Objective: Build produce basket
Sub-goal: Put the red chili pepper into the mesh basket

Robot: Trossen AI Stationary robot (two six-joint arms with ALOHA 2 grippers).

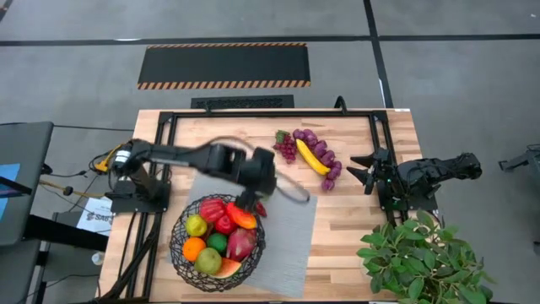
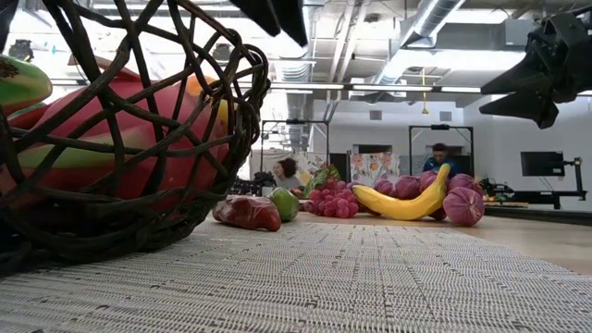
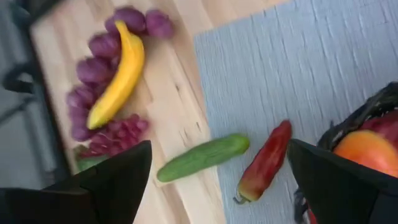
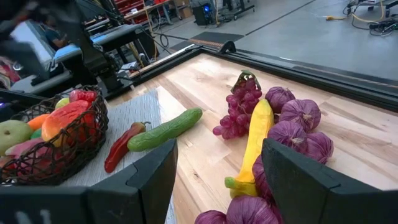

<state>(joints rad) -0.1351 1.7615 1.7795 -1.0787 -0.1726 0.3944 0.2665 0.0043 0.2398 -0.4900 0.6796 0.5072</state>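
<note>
Status, left to right. The basket [image 1: 218,239] sits on the grey mat [image 1: 287,245] at the table's [image 1: 354,228] front left, already loaded with an orange, apples, peppers and a watermelon slice. My left gripper [image 1: 253,201] hovers at its far rim, fingers spread, holding nothing. Outstanding items: red pepper [image 3: 264,163] and cucumber [image 3: 203,157] just beside the basket, then grapes [image 1: 286,148], banana [image 1: 311,156] and purple bulbs [image 1: 330,165]. My right gripper [image 1: 369,170] waits spread at the right. I judge loading well over half complete.
</note>
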